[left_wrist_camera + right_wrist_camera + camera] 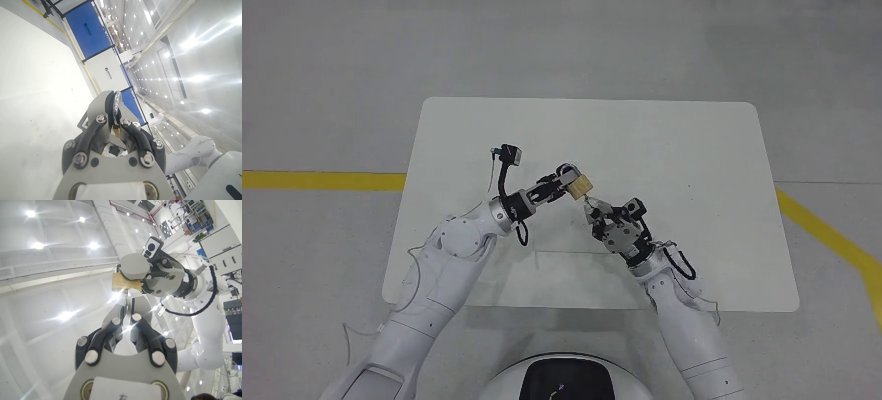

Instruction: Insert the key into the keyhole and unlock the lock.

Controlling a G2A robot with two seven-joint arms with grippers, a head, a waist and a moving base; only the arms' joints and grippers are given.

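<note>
A brass padlock (pixel 580 184) hangs in the air over the white table (pixel 692 150), with my left gripper (pixel 567 183) shut on it. In the left wrist view the fingers (pixel 98 108) clamp the silver shackle (pixel 115 106), and a sliver of the brass body (pixel 116 132) shows below. My right gripper (pixel 594 210) sits just in front of the lock, shut on a thin metal key (pixel 126 302). The key's tip meets the underside of the lock (pixel 121 283). How deep it sits in the keyhole is hidden.
Both arms meet over the table's middle, raised off the surface. A yellow floor line (pixel 322 180) runs beside the table on both sides. Beyond the far corner of the table (pixel 37 62) stand blue and white partition panels (pixel 90 32).
</note>
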